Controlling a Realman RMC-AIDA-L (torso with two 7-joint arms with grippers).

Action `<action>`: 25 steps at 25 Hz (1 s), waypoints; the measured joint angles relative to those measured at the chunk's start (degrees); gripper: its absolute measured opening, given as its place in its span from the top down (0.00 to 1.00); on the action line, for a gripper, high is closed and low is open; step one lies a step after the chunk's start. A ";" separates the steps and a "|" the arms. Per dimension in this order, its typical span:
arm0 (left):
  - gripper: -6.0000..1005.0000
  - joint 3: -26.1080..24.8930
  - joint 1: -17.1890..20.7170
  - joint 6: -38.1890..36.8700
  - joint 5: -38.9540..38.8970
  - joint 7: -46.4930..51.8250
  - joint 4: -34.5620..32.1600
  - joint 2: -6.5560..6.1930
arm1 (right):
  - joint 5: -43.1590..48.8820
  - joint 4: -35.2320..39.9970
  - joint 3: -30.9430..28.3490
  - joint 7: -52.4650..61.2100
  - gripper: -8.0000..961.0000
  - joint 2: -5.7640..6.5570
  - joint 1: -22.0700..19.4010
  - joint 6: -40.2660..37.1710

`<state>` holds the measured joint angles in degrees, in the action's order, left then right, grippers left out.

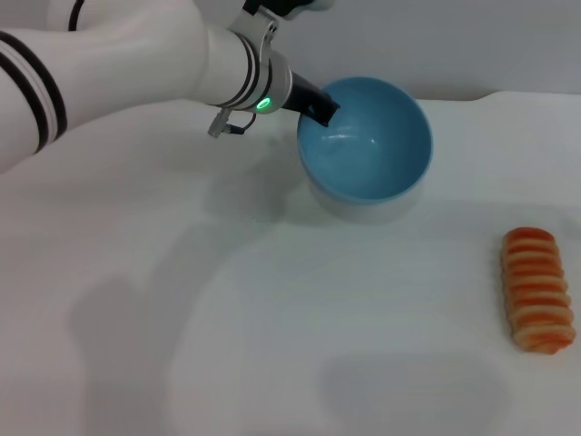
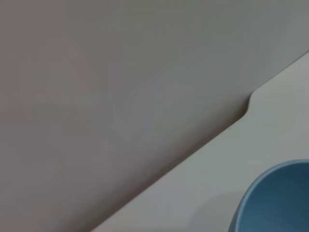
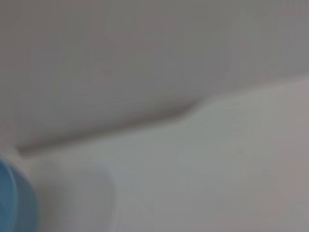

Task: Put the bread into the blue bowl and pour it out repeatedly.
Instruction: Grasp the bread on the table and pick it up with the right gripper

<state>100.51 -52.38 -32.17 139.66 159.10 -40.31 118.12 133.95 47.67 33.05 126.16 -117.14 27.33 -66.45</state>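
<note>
While my left end effector pinches the blue bowl at its rim, the bowl tilts above the white counter. The bread lies well apart from the bowl, near the counter's right edge.

Bowl toward back centre of table, tilted, left gripper at its left rim; bread well apart, nearer and to the right, lying on table
</note>
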 joint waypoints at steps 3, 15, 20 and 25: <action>0.99 -0.05 -0.60 0.43 1.96 2.06 0.06 0.00 | 8.61 1.17 -1.19 5.70 0.31 0.76 2.12 -5.50; 0.99 0.24 -0.85 1.05 2.79 2.94 0.06 0.17 | 9.29 -1.84 0.61 4.58 0.31 -1.04 2.55 -4.99; 0.99 0.31 -0.46 1.06 2.81 2.67 0.06 0.20 | 9.27 -7.15 3.38 4.51 0.31 -1.06 4.19 -0.66; 0.99 0.37 -0.32 1.06 2.81 2.40 0.06 0.27 | 9.24 -12.13 6.44 4.66 0.31 -1.06 6.64 3.24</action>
<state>100.88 -52.71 -31.11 142.48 161.50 -40.25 118.39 143.19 35.54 39.49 130.82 -118.20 33.97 -63.21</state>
